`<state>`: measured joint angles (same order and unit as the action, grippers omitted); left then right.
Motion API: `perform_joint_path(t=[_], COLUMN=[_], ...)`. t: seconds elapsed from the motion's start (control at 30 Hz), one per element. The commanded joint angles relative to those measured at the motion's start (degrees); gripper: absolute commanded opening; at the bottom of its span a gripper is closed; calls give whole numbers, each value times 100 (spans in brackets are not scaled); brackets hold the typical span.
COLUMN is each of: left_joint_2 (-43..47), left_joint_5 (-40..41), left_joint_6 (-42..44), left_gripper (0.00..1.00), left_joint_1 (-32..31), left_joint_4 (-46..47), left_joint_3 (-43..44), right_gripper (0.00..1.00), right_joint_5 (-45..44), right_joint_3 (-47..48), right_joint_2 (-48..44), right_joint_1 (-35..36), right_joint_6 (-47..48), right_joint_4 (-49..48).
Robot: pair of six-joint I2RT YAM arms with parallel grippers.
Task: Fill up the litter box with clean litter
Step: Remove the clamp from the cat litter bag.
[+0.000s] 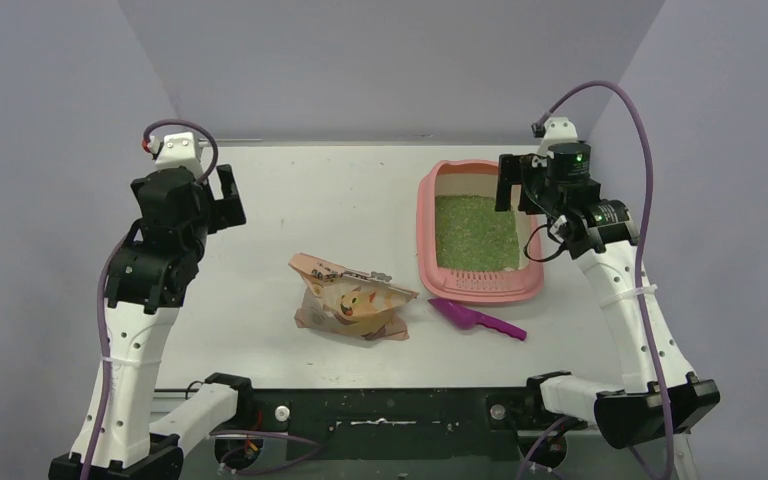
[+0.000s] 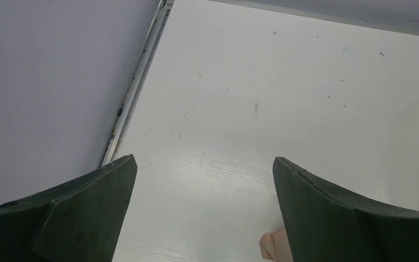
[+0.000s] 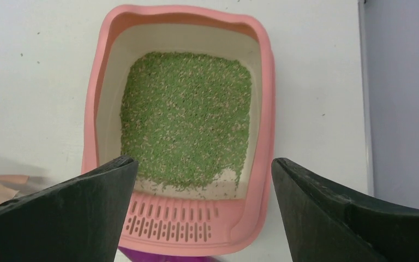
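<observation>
Right gripper (image 3: 203, 160) above litter box (image 3: 268, 109); scoop (image 1: 475, 319) beside.

light: bright, even, overhead | shadows: soft | sheen: mild on table (image 2: 283, 98) | focus: sharp

Scoop (image 3: 153, 257) mostly below the picture's edge; only a corner of the bag (image 2: 270, 248) visible.

Litter box (image 3: 267, 109), far right of worktop: pink plastic, smooth, soft sheen; inner walls cream
Litter (image 3: 185, 114): green granules, rough, matt
Scoop (image 1: 480, 320): magenta plastic, glossy
Bag (image 1: 355, 300), toward near edge: crumpled, printed; paper or film, cannot tell which
Worktop (image 2: 283, 98): white, matt, faint wood grain
Left gripper (image 2: 204, 166) fingers (image 2: 76, 218): dark, matt, plastic-looking
</observation>
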<state>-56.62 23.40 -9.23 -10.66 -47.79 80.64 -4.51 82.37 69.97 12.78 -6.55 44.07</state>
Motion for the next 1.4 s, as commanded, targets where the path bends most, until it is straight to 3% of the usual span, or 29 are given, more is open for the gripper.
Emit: perform_joint_path(t=[0.0,0.3,0.53,0.63,0.77,0.87,1.0,1.13,1.23,1.37], left_joint_2=[168,151,192,354,660,654,319,-99,-380,-594], left_joint_5=[309,158,-738,-1484,-3154,-4287,-5517,-5622,-5195,-5116], left_joint_6=[-281,-424,-912,-1008,-784,-363,674,2111,3085,3714], left_gripper=[96,97,97,97,97,95,83,80,79,79], left_joint_1=[-167,-406,-352,-117,202,268,-15,-787,-1351,-1484], left_joint_4=[252,193,179,363,1055,1204,907,227,-207,-310], left_joint_3=[-208,-687,-997,-1330,-1990,-2151,-2031,-1720,-1503,-1339], right_gripper=[100,100,100,100,100,100,100,100,100,100], right_joint_5=[870,1892,1263,849,555,731,997,1082,1206,1242], right_joint_3=[-357,-650,-485,-405,-476,-752,-1131,-1310,-1406,-1552], right_joint_2=[-360,-336,-17,169,285,160,-105,-199,-256,-420], right_joint_1=[-198,130,1418,2035,2525,2665,2717,2731,2751,2769], right_joint_6=[-344,-493,-259,-112,9,47,149,208,327,461], right_joint_4=[-344,-273,-64,39,-88,-450,-924,-1028,-1058,-1206])
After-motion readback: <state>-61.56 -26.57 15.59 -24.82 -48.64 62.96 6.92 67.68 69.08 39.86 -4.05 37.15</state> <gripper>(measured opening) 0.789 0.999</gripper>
